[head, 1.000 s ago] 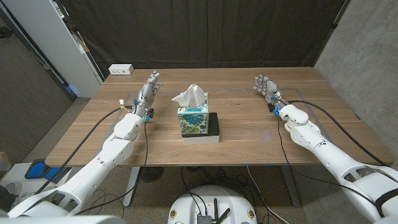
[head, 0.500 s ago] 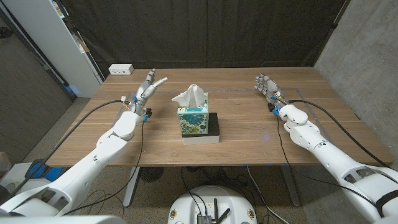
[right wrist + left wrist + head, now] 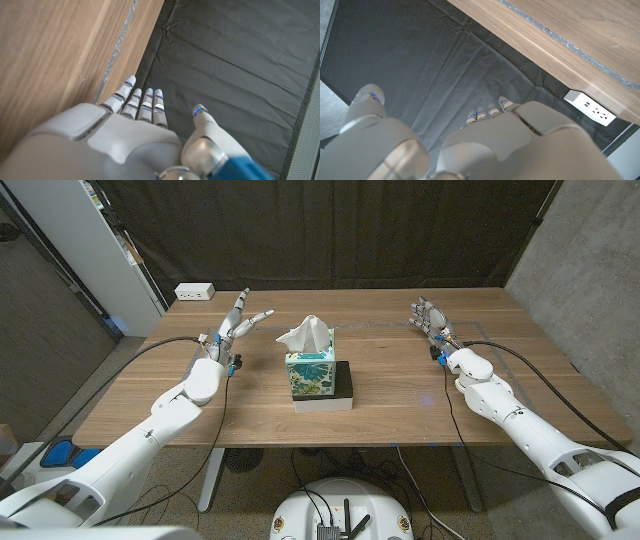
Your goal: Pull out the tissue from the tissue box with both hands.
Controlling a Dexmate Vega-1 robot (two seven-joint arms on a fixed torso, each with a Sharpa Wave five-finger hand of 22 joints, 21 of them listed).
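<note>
My left hand (image 3: 238, 320) was raised over the table's (image 3: 400, 395) left side, fingers spread and thumb set apart, holding nothing; its fingertips pointed toward the far edge and slightly toward the box (image 3: 309, 373). From the left wrist I saw the back of that hand (image 3: 520, 145), the table edge, a dark curtain (image 3: 435, 75) and a white power strip (image 3: 589, 108). My right hand (image 3: 428, 317) stood on the table's right side, fingers close together and extended, also holding nothing. From the right wrist I saw its back (image 3: 125, 140), fingers (image 3: 145, 105) straight and close together, thumb apart, beside the table top (image 3: 50, 60). The box sat at mid-table between my hands, well apart from both, on a black-topped white block (image 3: 343, 380). A white tissue (image 3: 306, 335) stood up out of its top. The power strip (image 3: 194, 292) lay at the far left corner.
</note>
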